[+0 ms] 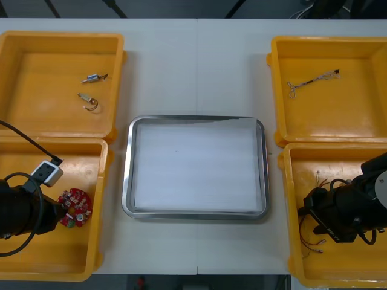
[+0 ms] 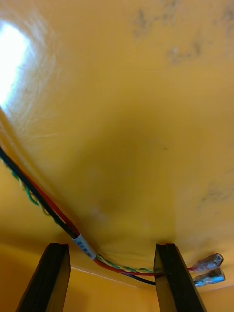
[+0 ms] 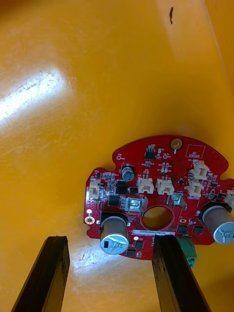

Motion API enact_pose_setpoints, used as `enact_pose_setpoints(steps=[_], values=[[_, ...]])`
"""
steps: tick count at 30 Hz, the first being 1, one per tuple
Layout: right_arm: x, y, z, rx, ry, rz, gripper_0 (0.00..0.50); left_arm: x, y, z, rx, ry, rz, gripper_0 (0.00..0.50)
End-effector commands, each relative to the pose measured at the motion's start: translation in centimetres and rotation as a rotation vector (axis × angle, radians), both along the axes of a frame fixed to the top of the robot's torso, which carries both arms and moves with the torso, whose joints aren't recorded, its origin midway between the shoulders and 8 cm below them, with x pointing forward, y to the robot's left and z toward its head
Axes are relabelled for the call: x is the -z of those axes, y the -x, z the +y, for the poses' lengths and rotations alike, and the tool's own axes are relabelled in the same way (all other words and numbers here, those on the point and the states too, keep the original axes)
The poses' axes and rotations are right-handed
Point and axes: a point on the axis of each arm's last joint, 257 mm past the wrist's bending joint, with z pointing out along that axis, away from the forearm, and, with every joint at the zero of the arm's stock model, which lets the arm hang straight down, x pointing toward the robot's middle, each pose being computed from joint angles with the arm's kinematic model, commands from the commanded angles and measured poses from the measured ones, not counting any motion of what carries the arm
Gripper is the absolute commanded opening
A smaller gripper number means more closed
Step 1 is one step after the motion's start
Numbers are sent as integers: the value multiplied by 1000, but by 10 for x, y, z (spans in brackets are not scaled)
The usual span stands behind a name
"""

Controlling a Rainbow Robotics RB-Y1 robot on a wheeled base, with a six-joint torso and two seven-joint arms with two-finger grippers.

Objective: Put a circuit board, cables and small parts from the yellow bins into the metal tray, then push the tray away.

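Observation:
A round red circuit board (image 1: 75, 208) lies in the near-left yellow bin (image 1: 91, 266). My left gripper (image 1: 59, 212) is down in that bin at the board's edge. In the left wrist view the left gripper (image 3: 109, 240) is open, and the near edge of the circuit board (image 3: 156, 192) lies between its fingers (image 3: 173, 273). My right gripper (image 1: 309, 208) is low in the near-right yellow bin (image 1: 293, 181). In its wrist view the right gripper (image 2: 109, 247) is open, with a red and yellow cable (image 2: 114, 264) running across the bin floor between the fingertips.
The metal tray (image 1: 128, 181), white inside, sits between the bins. Two small metal parts (image 1: 94, 77) lie in the far-left bin (image 1: 118, 54). A thin cable (image 1: 311, 81) lies in the far-right bin (image 1: 275, 66). More cable ends (image 1: 311, 244) lie beside the right gripper.

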Motion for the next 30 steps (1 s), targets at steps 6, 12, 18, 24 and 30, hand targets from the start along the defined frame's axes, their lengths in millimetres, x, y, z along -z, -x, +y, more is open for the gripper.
enact_pose_setpoints(steps=[6,12,18,24,30], values=[[3,10,13,-46,-33,8,500,5,7,-13,24,15,-6,500],[6,11,12,-41,-36,18,500,7,5,-8,16,8,-9,500],[10,12,9,-32,-36,32,500,13,5,-7,15,17,-12,500],[13,12,7,-30,-35,39,500,19,3,-6,18,24,-19,500],[13,12,7,-29,-35,41,500,21,3,-4,14,21,-16,500]])
